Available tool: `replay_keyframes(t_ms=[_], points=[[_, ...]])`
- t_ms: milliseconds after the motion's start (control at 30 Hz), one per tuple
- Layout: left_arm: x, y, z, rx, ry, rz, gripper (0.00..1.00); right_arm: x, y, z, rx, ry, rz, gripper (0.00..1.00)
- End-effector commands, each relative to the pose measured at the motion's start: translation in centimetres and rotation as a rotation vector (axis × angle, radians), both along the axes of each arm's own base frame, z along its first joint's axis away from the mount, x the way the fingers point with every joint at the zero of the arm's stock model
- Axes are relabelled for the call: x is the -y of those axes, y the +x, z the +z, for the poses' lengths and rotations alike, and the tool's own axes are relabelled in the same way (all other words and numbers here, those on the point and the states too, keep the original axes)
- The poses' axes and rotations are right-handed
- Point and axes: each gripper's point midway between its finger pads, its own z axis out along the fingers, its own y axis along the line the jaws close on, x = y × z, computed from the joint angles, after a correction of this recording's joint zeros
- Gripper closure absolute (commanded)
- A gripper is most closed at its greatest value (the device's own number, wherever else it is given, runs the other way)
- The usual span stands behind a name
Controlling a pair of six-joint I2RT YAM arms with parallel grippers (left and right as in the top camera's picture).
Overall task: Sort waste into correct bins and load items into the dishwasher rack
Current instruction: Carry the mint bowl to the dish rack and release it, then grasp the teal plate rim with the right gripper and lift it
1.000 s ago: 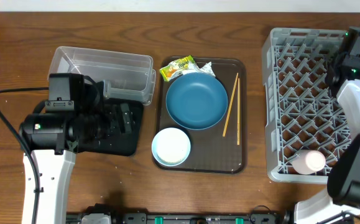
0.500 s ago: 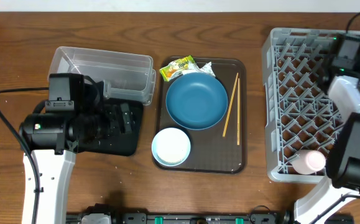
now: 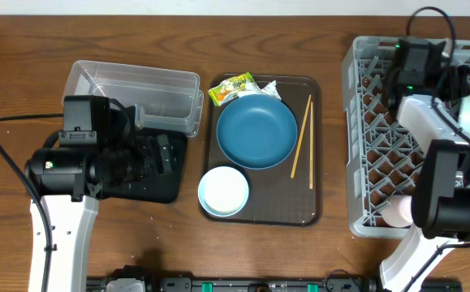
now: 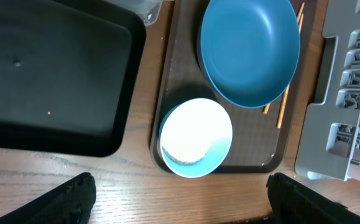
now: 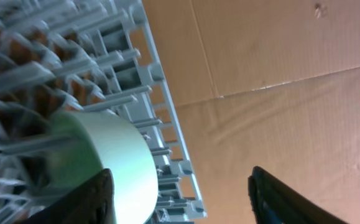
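1. The right gripper [image 5: 180, 180] hangs over the far part of the grey rack [image 3: 355, 138], its two fingers [image 5: 97, 200] spread wide with nothing between them.
2. Just beside one finger, a mint-green bowl [image 5: 108, 155] stands on edge among the rack's pegs. Whether finger and bowl touch cannot be told. From overhead the bowl sits at the rack's right edge.
3. A pink cup [image 3: 397, 212] lies on its side in the rack's near left corner, partly hidden behind the right arm [image 3: 450, 195].
4. Well to the left of the rack, the left gripper [image 4: 181, 182] is also wide open and empty, hovering over the black tray.
5. Just left of the rack lies a brown serving tray [image 3: 287, 203]. A blue bowl [image 3: 256, 131] fills its middle.
6. The blue bowl's far rim overlaps a yellow-green wrapper [image 3: 231, 87] and a crumpled tissue [image 3: 269, 86], so both are partly covered at the tray's far edge.
7. Two chopsticks [image 3: 302, 144] lie along the tray's strip nearest the rack, between the blue bowl and the rack's left wall.
8. A white bowl [image 4: 196, 138] sits at the tray's near corner away from the rack, with pale grains [image 4: 181, 159] along its inner wall.
9. Farther left of the rack are a clear tub [image 3: 133, 93] and, nearer the camera, a black tray [image 4: 49, 74]. From overhead the left arm [image 3: 64, 170] covers much of the black tray.
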Motion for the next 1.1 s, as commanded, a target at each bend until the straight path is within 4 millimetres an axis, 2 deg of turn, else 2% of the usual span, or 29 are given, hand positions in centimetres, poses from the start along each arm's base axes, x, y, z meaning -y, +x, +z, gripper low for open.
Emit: replay_keyframes(t_ms=[0,200,333,400,433,467,500,600,667,733,767,833,1067], points=[[-0.2,0.1,0.5,0.021,0.018,-0.011,0.1,-2.8,1.3,2.7,0.064,0.009,0.089,0.26],[-0.2,0.1,0.5,0.021,0.017,-0.01,0.1,-9.8,3.4,7.3,0.189,0.069,0.327,0.21],[-0.2,0.1,0.5,0.02,0.018,-0.011,0.1,-16.6,3.4,10.8,0.261,0.121,0.522,0.18],[-0.2,0.1,0.5,0.02,0.018,-0.011,0.1,-20.5,2.9,11.4,0.272,0.169,0.626,0.16],[-0.2,0.1,0.5,0.02,0.017,-0.01,0.1,-22.6,2.5,11.2,0.265,0.207,0.681,0.15],[-0.2,0.1,0.5,0.02,0.017,-0.01,0.1,-25.5,1.9,10.4,0.236,0.274,0.763,0.16],[-0.2,0.1,0.5,0.02,0.017,-0.01,0.1,-27.3,1.4,9.5,0.211,0.328,0.814,0.15],[-0.2,0.1,0.5,0.02,0.018,-0.011,0.1,-34.7,-1.5,4.2,0.081,0.672,0.981,0.16],[-0.2,0.1,0.5,0.02,0.018,-0.011,0.1,-38.4,-4.1,0.9,-0.004,0.943,0.998,0.16],[-0.2,0.1,0.5,0.02,0.017,-0.01,0.1,-40.8,-6.4,-1.1,-0.056,1.185,0.948,0.21],[-0.2,0.1,0.5,0.02,0.018,-0.011,0.1,-41.5,-7.2,-1.7,-0.07,1.273,0.909,0.24],[-0.2,0.1,0.5,0.02,0.018,-0.011,0.1,-41.4,-8.0,-2.3,-0.058,1.346,0.818,0.25],[-0.2,0.1,0.5,0.02,0.017,-0.01,0.1,-37.6,-8.6,-4.5,0.032,1.416,0.492,0.25]])
